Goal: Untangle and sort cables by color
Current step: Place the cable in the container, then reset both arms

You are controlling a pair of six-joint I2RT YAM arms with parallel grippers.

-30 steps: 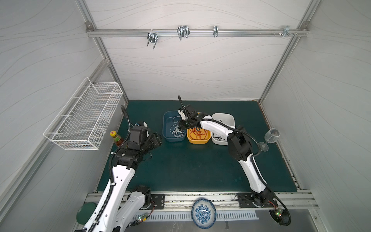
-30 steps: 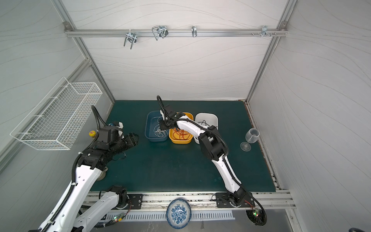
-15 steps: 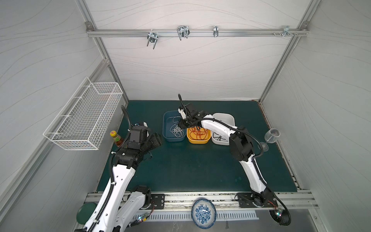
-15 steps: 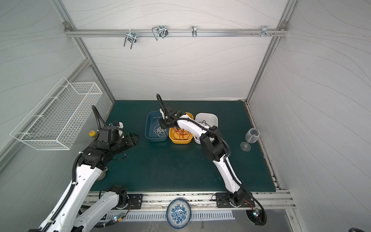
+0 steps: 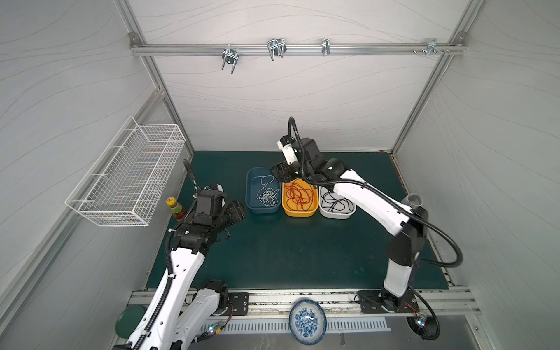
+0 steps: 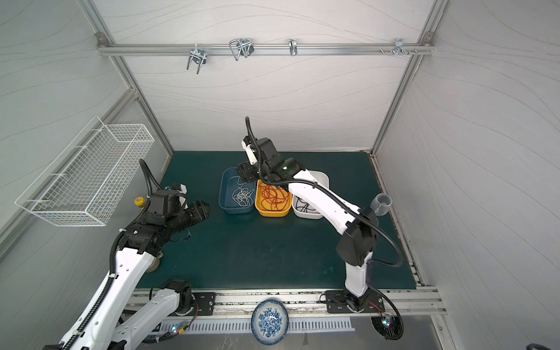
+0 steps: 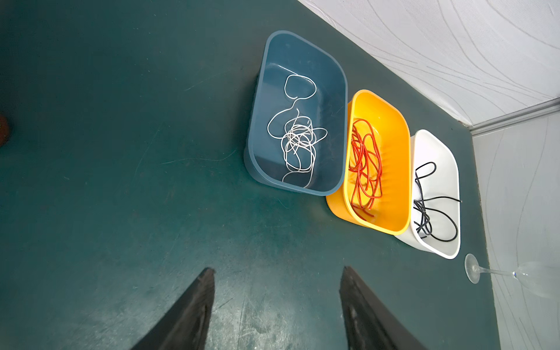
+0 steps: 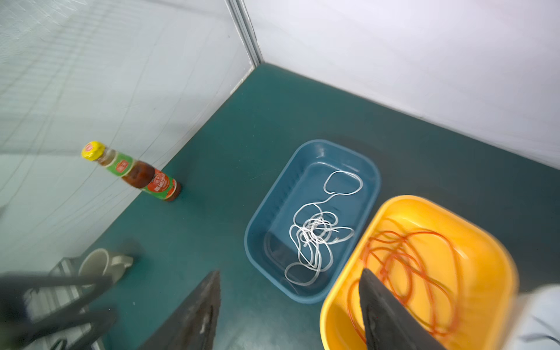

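Note:
Three bins stand in a row at the back of the green mat. A white cable (image 5: 266, 194) (image 7: 298, 142) (image 8: 315, 236) lies tangled in the blue bin (image 5: 250, 194). A red cable (image 5: 298, 194) (image 7: 365, 163) fills the yellow bin (image 5: 298, 213). A black cable (image 5: 333, 203) (image 7: 424, 209) lies in the white bin (image 5: 336, 215). My right gripper (image 5: 280, 172) (image 8: 291, 270) hangs open and empty above the back of the blue and yellow bins. My left gripper (image 5: 238, 210) (image 7: 277, 268) is open and empty over bare mat, left of the blue bin.
A sauce bottle (image 5: 175, 207) (image 8: 136, 172) stands by the left wall under a wire basket (image 5: 130, 178). A wine glass (image 5: 413, 201) stands at the right edge of the mat. A mug (image 8: 97, 263) sits near the left arm. A patterned plate (image 5: 307, 321) lies on the front rail.
My right gripper has gone from shut to open above the bins and risen well up, toward the back. The left arm has not moved.

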